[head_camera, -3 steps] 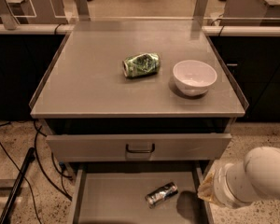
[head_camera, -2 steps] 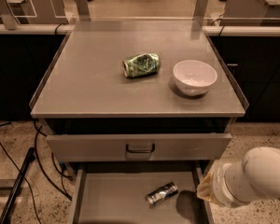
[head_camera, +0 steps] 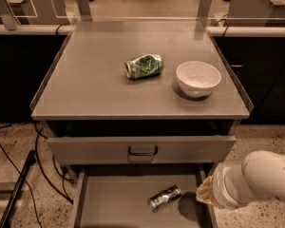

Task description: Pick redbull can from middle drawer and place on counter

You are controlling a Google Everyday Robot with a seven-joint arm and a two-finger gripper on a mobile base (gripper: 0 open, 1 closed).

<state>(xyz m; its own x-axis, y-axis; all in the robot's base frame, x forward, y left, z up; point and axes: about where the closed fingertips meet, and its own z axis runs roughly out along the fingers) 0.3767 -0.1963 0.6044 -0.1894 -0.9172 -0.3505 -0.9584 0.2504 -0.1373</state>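
**Near the open drawer: reach stage, can not yet held**

Low at the near right, the tool (head_camera: 203,194) hangs over the right edge of the open drawer (head_camera: 114,203), at the end of the bulky white arm (head_camera: 261,177). How far it is open cannot be told, and nothing shows in its hold. The slim silver can (head_camera: 164,197) lies on its side on the drawer's flat bottom, just left of the tool and apart from it, with its shiny end turned toward the near left.

Judged from this, the step in hand is the approach for the pick. The next move calls for bringing the tool left and down across the can's narrow body. Since it lies flat and can roll, the hold should be square to its length.

Above, the table (head_camera: 95,84) carries a crumpled green can (head_camera: 143,66) on its side and a white bowl (head_camera: 198,78) to the right of it, leaving bare space on the left and near side for the placing. A shut drawer front with a loop handle (head_camera: 142,149) sits between the table and the open drawer. Dark cables (head_camera: 42,175) trail over the speckled floor at left, and more benches stand far behind.
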